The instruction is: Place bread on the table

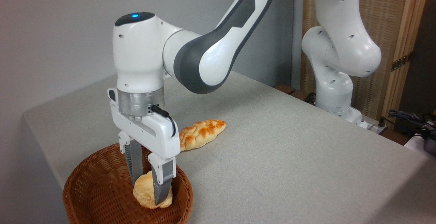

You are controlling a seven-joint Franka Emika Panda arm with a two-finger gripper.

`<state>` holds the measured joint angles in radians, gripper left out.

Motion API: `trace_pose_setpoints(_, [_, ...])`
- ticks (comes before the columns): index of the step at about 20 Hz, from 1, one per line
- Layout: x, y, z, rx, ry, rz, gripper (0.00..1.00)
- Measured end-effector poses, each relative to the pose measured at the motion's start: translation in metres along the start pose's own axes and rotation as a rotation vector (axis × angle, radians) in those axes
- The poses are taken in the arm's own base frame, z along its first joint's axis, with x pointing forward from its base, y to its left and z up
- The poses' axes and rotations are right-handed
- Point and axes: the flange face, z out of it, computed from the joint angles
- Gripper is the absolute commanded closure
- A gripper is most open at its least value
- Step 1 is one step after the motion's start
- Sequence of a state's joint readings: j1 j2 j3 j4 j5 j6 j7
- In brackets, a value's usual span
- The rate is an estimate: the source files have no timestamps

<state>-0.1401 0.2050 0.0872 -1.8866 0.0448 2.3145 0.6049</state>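
- The table is the big thing here, grey cloth all over it, my arm reaching down at its near left corner.
- My wicker basket sits right on that corner.
- The braided loaf lies on the cloth just behind the basket, partly hidden by my gripper.
- My gripper points straight down into the basket, fingers open on either side of the bread.
- The bread, the small pale bun, is inside the basket, between my open fingers.
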Motion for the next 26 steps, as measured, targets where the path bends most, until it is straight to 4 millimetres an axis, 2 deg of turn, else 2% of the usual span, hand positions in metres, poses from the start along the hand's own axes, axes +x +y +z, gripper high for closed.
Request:
trace_pose_setpoints(1, [0.0,0.0,0.003,-0.002,-0.004,0.001,0.0])
trace_pose_setpoints(2, [0.0,0.001,0.005,-0.004,-0.006,0.002,0.12])
trace_pose_setpoints(3, [0.001,0.001,0.006,-0.005,-0.007,0.002,0.38])
trace_pose_setpoints(4, [0.001,0.001,0.007,-0.005,-0.008,0.003,0.6])
trace_pose_setpoints(5, [0.001,0.001,0.006,-0.005,-0.007,0.003,0.64])
trace_pose_setpoints(18, [0.006,0.0,-0.001,0.004,0.007,0.005,0.63])
trace_pose_setpoints(21, [0.011,-0.002,-0.022,0.024,0.04,0.007,0.63])
trace_pose_setpoints(26, [0.007,0.001,-0.082,0.026,0.089,-0.008,0.62])
